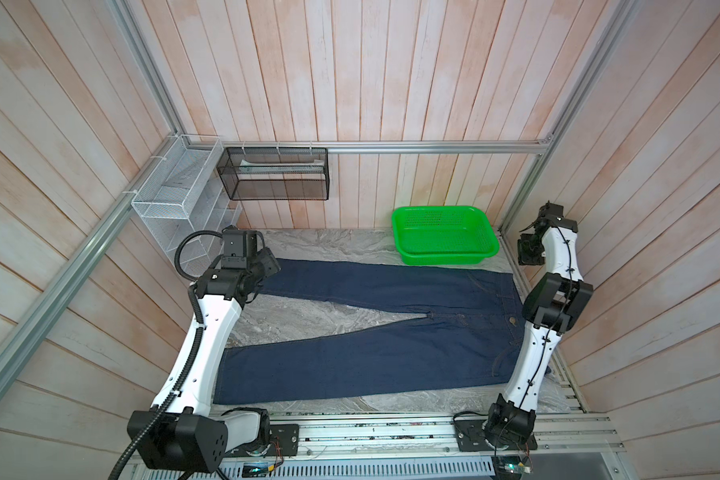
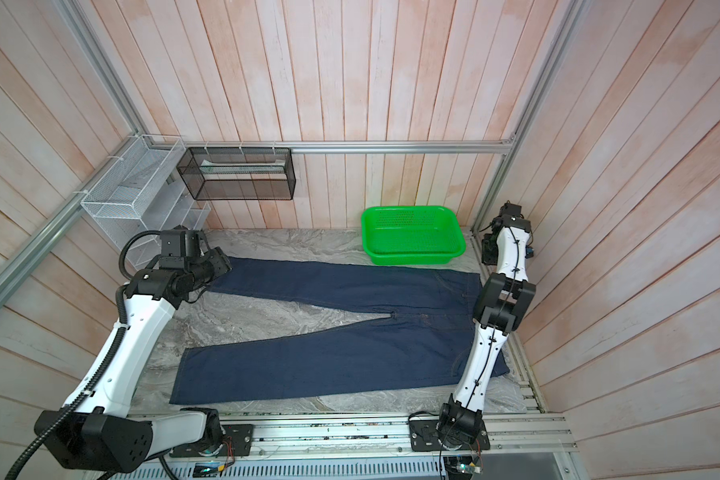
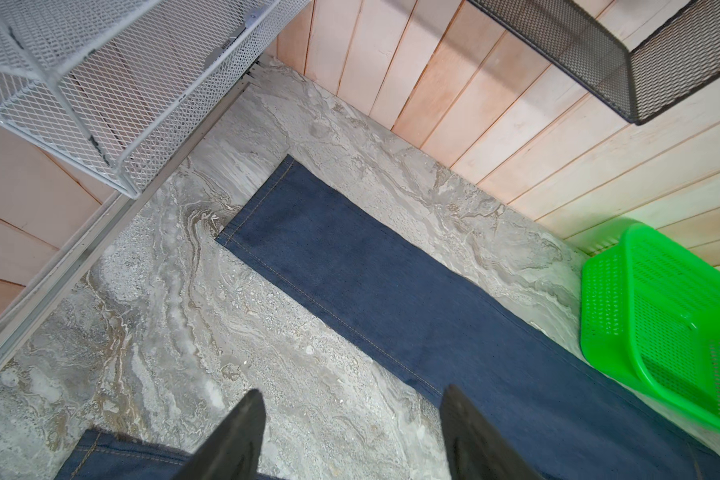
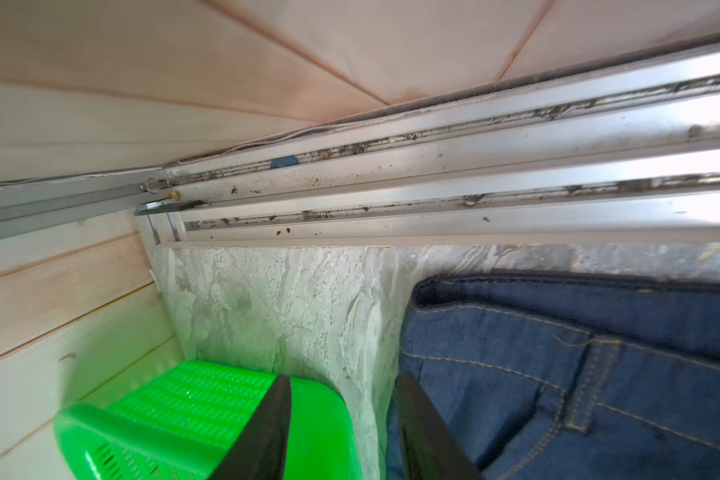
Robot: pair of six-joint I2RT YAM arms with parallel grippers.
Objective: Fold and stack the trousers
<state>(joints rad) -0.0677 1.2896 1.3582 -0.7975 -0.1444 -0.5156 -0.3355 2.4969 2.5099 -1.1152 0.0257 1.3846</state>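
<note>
Because the trousers (image 1: 454,332) lie flat and wholly unfolded across the worktop (image 1: 308,316), we judge the step in hand to be the first fold: far leg laid over near leg. To do it well, we should pinch both layers at the far hem (image 3: 254,208) and at the far corner of the waistband (image 4: 558,291). We should then lift both ends together, keep the cloth taut between them, and line up the outer seams before letting go.

The trousers' long axis runs from the worktop's left edge to its right edge. The waistband points at the right edge and the hems at the left, with the legs splayed in a narrow V and bare worktop between them.

The green basket (image 1: 443,261) stands at the far right corner, just beside the far hip.

Our left gripper (image 3: 352,390) hangs above the far leg near the far left corner, fingers apart and holding nothing. Our right gripper (image 4: 345,376) hangs over the far right corner, between basket and waistband, fingers likewise apart and empty.
</note>
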